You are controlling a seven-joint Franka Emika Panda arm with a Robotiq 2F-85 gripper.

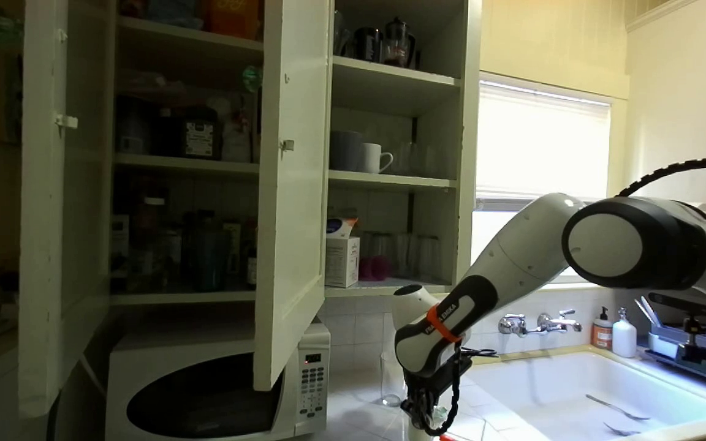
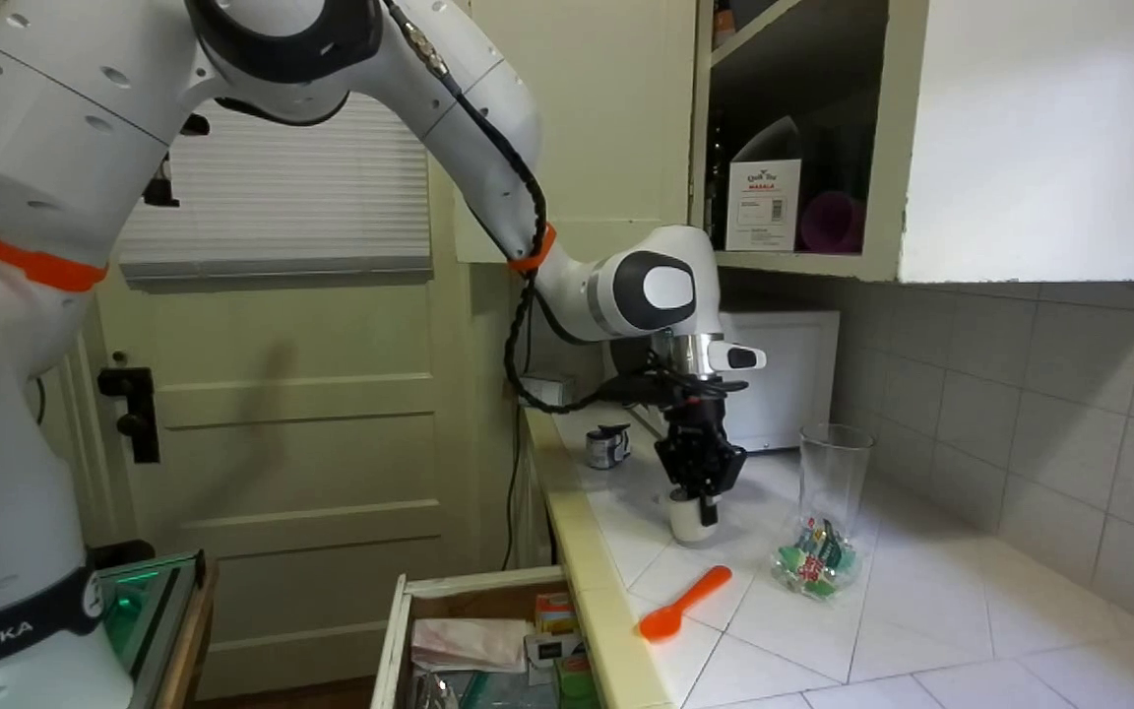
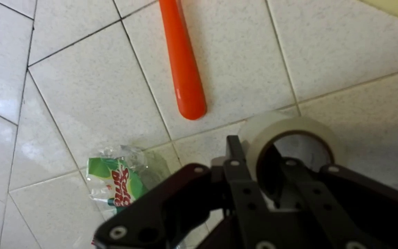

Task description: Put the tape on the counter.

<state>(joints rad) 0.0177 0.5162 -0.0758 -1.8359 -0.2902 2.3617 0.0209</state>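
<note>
Presently, in an exterior view, the robot arm (image 2: pixel 661 286) reaches down over a white tiled worktop (image 2: pixel 931 601), its black fingers (image 2: pixel 710 510) set at a roll of pale tape (image 2: pixel 688 524). The roll stands with its axis near vertical; whether its base bears on the tiles cannot be determined. Near it on the worktop lie an orange spoon (image 2: pixel 685 604) and a clear packet (image 2: pixel 816 561), the latter in front of a tall glass (image 2: pixel 835 473). A pulled-out drawer (image 2: pixel 478 581) sits below the worktop's edge. In the wrist view, one finger is inside the roll's core and its counterpart outside, so that the fingers are clenched upon the wall of the tape. The spoon's handle end lies near the roll, apart from it; the packet, marked in green, white and red, lies at the left of this view. In an exterior view, the fingers and tape appear at the lower border, the tape partly cut off, between a white microwave (image 1: pixel 206 386) and a sink (image 1: pixel 573 373) holding two metal utensils (image 1: pixel 613 407). Above the microwave, a cupboard (image 1: pixel 390 179) has its doors (image 1: pixel 295 190) swung out.
</note>
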